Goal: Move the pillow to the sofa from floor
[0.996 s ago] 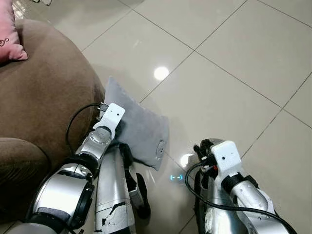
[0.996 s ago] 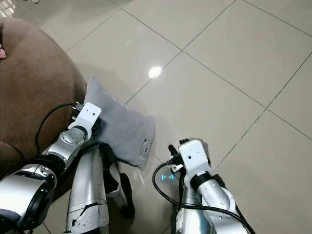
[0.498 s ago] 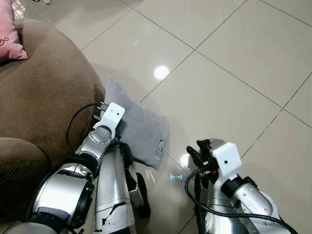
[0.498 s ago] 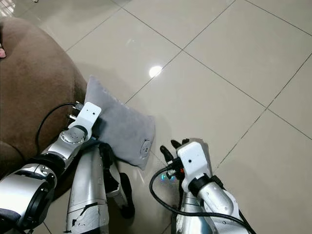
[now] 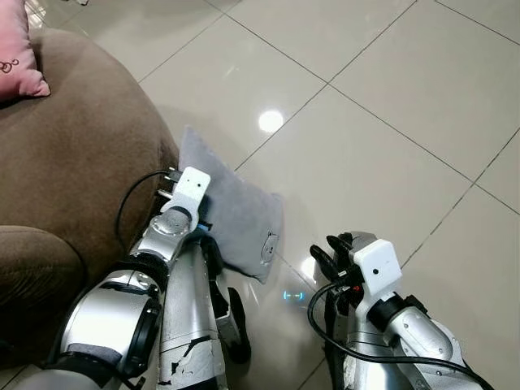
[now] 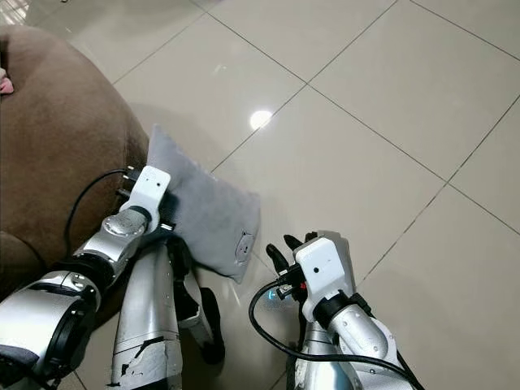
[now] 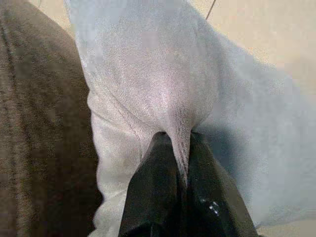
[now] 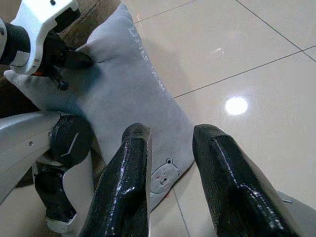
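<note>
While your left gripper pinches the grey pillow | right gripper spread empty at 5 o'clock | lift onto sofa at 9 o'clock pending

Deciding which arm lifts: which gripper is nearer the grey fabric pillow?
Left. The left gripper already pinches the grey fabric pillow; the right gripper hovers open short of its corner.

Bright even light, lamp glare on glossy floor, sharp

The robot's arms are silver with black joints. White wrist housings trail looped black cables. The fingers are glossy black.
</note>
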{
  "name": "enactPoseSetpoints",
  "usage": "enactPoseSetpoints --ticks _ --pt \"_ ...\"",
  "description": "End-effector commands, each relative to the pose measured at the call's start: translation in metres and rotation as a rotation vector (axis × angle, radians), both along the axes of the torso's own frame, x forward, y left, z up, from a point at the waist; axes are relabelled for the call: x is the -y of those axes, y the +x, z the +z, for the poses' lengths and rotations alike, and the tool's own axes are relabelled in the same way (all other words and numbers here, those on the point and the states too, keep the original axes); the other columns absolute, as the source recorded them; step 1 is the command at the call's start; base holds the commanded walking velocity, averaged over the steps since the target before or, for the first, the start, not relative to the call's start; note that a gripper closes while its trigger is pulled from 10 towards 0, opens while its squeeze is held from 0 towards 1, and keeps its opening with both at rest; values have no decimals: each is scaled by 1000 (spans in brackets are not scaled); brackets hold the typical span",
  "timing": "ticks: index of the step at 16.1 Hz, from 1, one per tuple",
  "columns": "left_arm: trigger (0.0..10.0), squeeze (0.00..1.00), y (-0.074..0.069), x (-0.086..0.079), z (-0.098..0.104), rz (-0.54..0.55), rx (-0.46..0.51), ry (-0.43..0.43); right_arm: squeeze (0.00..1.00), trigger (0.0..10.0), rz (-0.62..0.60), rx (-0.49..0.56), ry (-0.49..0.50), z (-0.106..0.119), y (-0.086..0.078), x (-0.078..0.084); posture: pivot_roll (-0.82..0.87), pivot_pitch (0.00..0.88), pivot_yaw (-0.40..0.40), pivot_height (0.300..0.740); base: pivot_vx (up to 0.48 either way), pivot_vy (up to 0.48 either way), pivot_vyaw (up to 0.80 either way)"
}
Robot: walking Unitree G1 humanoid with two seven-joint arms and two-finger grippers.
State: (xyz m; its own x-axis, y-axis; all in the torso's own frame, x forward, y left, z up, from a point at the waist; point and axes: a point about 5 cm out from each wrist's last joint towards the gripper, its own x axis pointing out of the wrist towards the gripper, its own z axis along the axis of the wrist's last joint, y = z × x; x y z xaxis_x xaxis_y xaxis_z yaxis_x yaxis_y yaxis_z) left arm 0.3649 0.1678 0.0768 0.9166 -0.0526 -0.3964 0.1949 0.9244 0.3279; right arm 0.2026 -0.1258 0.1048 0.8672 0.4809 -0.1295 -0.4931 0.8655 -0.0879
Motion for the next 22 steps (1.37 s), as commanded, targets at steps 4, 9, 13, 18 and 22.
enactPoseSetpoints --ticks 4,9,13,18,22 --pt "0 0 8 25 17 -82 83 -219 0 10000 -54 9 15 -4 3 0 -58 193 136 500 0 0 0" --pt "0 0 18 46 114 -203 512 -487 0 10000 -231 75 42 13 6 6 -112 77 114 500 0 0 0" --pt "10000 0 -1 52 132 -203 597 -429 0 10000 -382 114 87 26 19 16 -124 29 124 525 0 0 0" --pt "10000 0 -27 49 117 -247 603 -379 0 10000 -474 145 85 41 34 33 -126 0 110 580 0 0 0" --pt "10000 0 -41 50 109 -232 579 -356 0 10000 -501 170 96 53 39 38 -132 0 100 615 0 0 0"
